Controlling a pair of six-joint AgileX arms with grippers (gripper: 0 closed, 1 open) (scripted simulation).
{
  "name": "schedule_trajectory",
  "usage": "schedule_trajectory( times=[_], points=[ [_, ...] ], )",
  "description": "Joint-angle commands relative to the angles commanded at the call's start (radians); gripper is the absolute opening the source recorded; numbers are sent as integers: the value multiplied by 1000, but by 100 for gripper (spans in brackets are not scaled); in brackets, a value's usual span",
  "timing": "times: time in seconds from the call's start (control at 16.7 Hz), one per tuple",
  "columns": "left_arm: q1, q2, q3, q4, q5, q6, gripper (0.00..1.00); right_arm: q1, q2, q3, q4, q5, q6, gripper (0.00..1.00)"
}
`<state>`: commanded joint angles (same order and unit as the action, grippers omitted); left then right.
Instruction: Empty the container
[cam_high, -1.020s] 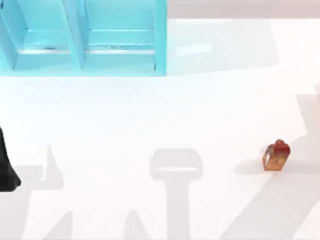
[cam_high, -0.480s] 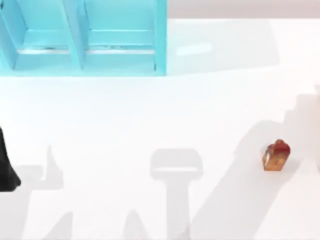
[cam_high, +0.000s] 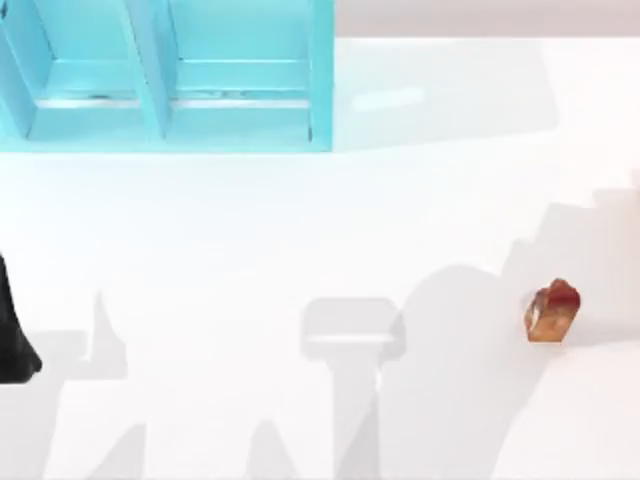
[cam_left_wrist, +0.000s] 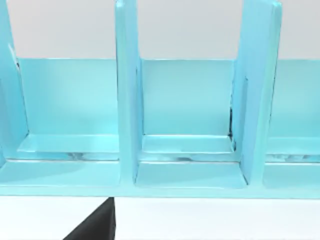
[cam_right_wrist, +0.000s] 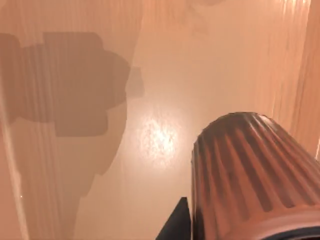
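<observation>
A brown ribbed container (cam_right_wrist: 250, 175) hangs close to the right wrist camera, tilted, well above the pale surface where its shadow falls. My right gripper (cam_right_wrist: 175, 222) is shut on it; one dark finger shows beside its wall. What it holds inside is hidden. A small orange-red block (cam_high: 552, 312) lies on the white table at the right in the top view. My left arm (cam_high: 12, 340) stays parked at the table's left edge, facing the cyan shelf.
A cyan shelf unit (cam_high: 165, 75) with upright dividers stands at the back left, and its bays (cam_left_wrist: 187, 145) hold nothing visible. Grey shadows lie across the front and right of the white table (cam_high: 300, 220).
The shadow at the right of the table has spread leftward toward the middle. The orange-red block and the left arm have not moved.
</observation>
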<state>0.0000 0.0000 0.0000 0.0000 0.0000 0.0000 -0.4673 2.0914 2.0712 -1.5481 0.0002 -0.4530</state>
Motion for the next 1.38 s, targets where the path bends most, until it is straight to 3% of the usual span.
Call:
schedule_trajectory(
  times=[0.36, 0.6, 1.38],
  points=[
    [0, 0, 0, 0, 0, 0, 100, -15, 0, 12, -18, 1, -12, 0],
    [0, 0, 0, 0, 0, 0, 100, 87, -14, -41, 23, -1, 96, 0],
    [0, 0, 0, 0, 0, 0, 100, 945, -138, -498, 363, 0, 947, 0]
  ],
)
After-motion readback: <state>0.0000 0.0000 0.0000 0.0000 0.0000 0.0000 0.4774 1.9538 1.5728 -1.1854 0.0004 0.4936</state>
